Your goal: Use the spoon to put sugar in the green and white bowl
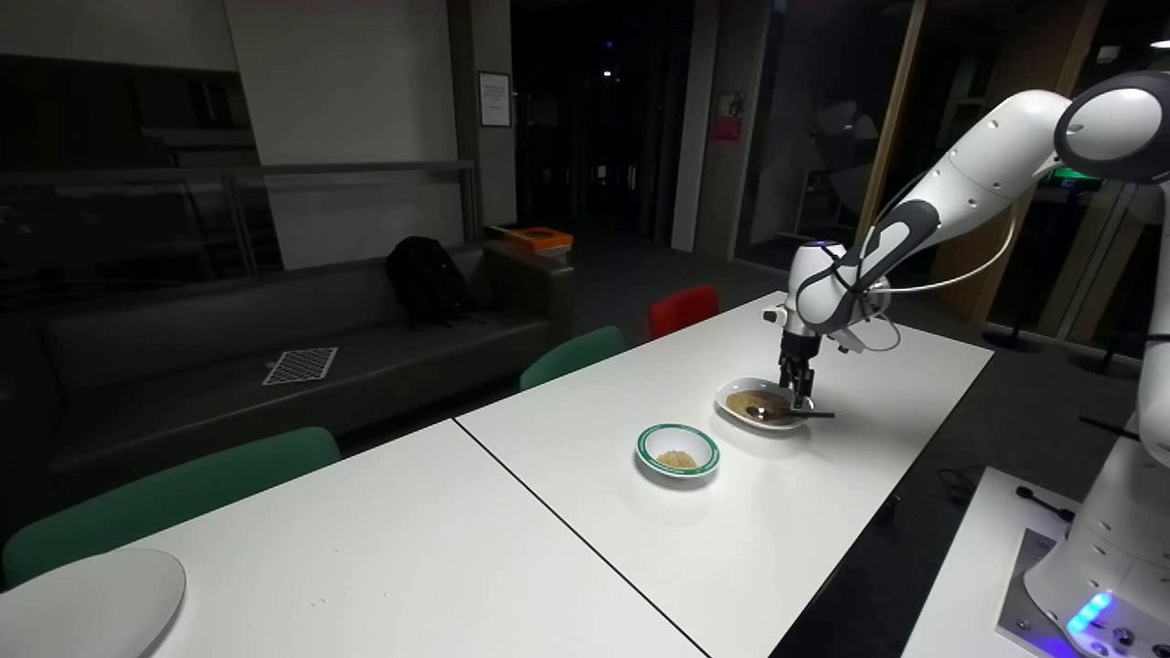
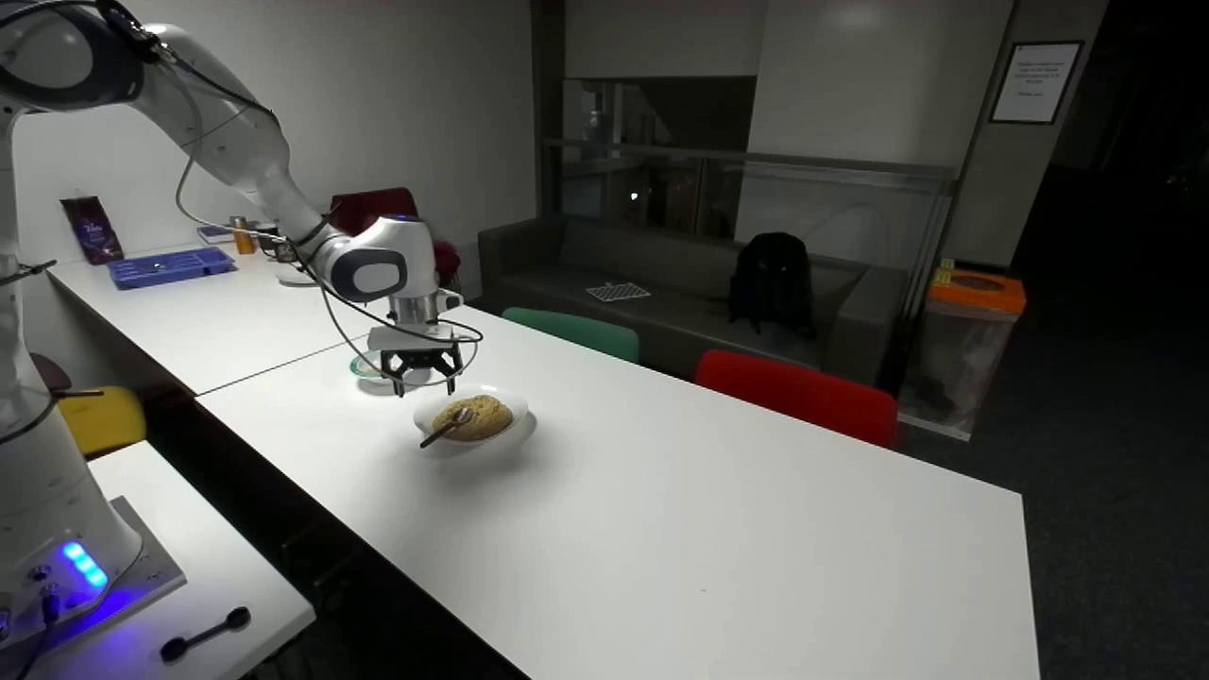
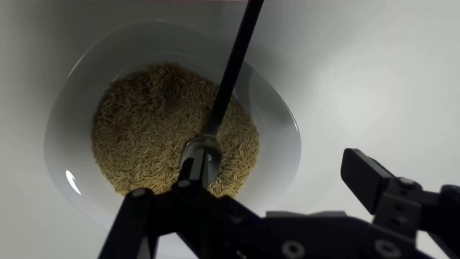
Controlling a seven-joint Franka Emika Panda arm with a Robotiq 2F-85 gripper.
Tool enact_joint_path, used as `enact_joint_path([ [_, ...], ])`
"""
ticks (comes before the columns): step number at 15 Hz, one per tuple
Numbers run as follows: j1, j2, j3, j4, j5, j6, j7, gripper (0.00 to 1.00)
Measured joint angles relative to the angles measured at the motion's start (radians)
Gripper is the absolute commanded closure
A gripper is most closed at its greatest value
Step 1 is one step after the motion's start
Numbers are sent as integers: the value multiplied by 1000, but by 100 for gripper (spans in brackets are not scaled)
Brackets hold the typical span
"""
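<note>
My claw [image 3: 275, 160] gapes, holding nothing. In the wrist view the spoon [image 3: 230, 75] lies left of its gap, head on the grain [image 3: 143, 129], handle overhanging the dish [image 3: 276, 144]; I should slide handleward.

Black backpack [image 2: 773, 279] on dark sofa [image 2: 652, 247]; orange-topped bin [image 2: 959, 354] nearby; blue tray [image 2: 172, 268] on white table [image 2: 212, 321].

Probably an office lounge, though dimly lit: in an exterior view a sofa [image 2: 661, 253] stands upper centre, a framed notice [image 2: 1036, 82] hangs upper right.
</note>
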Motion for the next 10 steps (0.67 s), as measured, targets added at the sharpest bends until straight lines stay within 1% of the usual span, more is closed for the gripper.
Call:
enact_joint_path([
  [4,-4,0,-4,-29,-40,59,63,0],
  [9,-20,0,-9,-50,-38,99,117,0],
  [10,-26,0,-9,-51,-32,100,124,1],
])
